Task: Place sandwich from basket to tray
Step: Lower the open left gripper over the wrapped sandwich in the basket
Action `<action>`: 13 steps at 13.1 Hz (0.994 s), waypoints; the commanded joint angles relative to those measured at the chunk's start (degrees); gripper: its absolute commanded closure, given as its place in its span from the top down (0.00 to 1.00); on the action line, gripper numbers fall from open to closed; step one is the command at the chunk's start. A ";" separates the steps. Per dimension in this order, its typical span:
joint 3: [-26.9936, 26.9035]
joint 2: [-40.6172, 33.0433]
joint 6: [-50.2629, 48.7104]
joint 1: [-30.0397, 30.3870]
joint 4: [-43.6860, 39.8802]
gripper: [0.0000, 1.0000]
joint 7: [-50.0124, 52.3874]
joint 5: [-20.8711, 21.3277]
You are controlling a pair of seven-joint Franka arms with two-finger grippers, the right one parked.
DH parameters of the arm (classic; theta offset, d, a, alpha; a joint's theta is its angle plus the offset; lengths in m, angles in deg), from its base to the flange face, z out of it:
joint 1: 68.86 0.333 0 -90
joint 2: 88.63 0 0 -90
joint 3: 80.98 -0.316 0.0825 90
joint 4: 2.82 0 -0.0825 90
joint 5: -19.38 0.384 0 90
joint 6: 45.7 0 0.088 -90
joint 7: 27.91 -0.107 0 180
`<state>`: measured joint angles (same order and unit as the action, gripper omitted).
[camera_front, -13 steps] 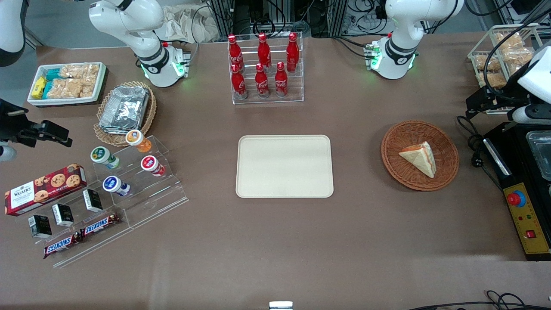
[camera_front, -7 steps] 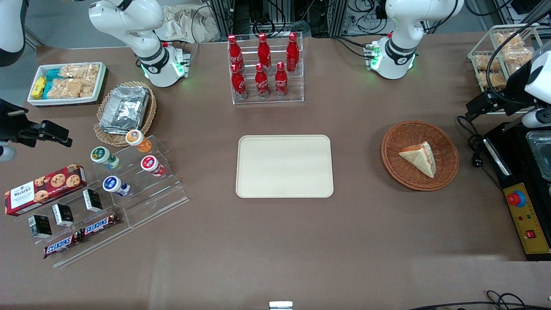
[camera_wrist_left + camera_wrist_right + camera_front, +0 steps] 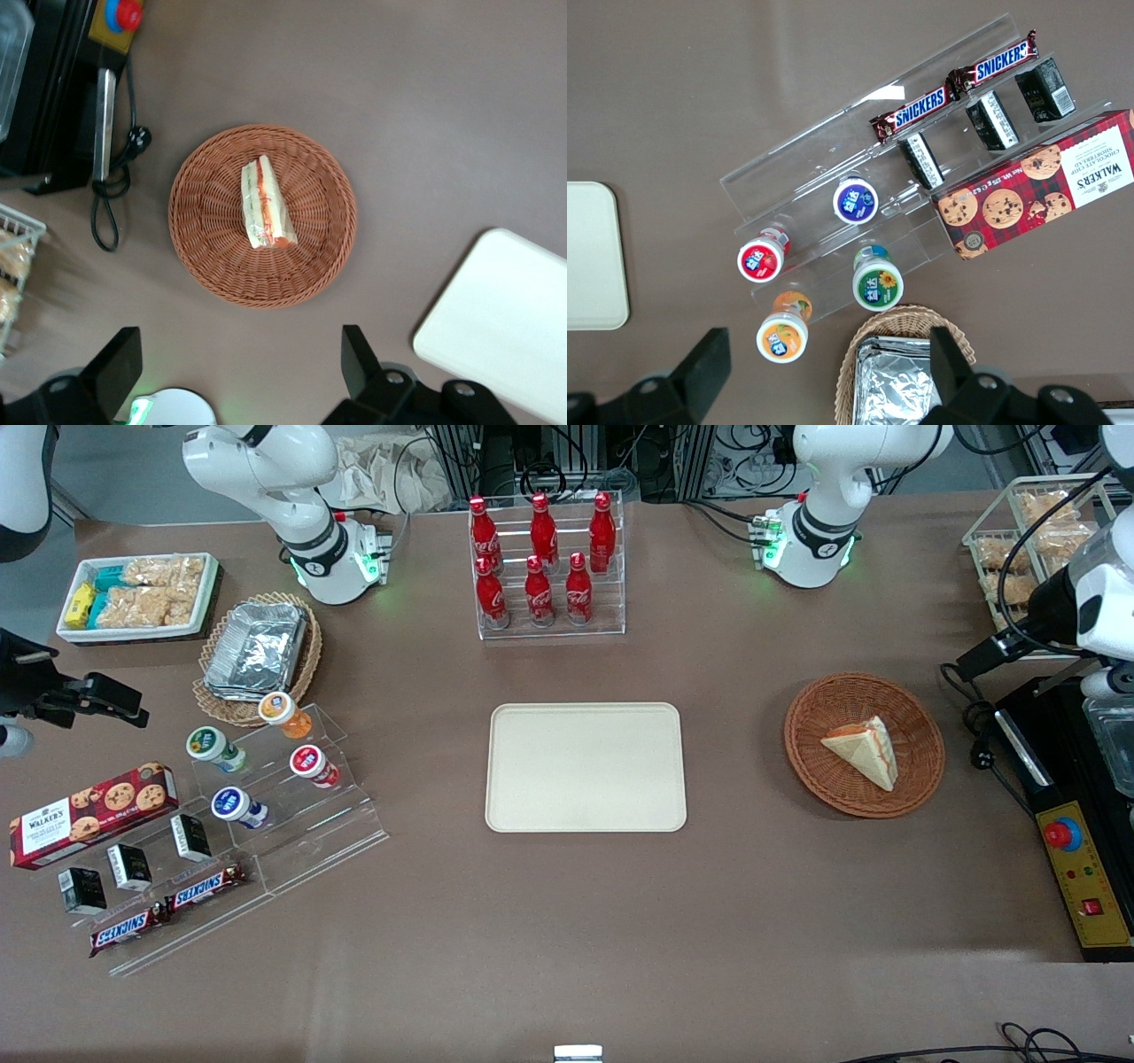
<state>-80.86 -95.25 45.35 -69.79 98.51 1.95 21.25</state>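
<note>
Currently, my gripper (image 3: 239, 372) hangs high above the table beside the basket (image 3: 204, 257), fingers spread wide and holding nothing. Risks first: the sandwich (image 3: 861, 752) is soft bread, so excess clamping force would likely crush it or squeeze out the filling; a skewed descent could catch the woven rim. From the tray (image 3: 586, 767) sideways to the basket: the tray is flat, cream, smooth and low-rimmed, toward the parked arm; the basket is round, reddish-brown wicker, with the pale triangular wedge lying inside it.
</note>
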 commanded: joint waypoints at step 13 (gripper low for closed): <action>-3.19 0.28 29.34 0.05 28.92 1.00 17.59 -3.98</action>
<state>-84.13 -97.20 71.84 -69.74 126.79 16.78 17.84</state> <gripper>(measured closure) 0.000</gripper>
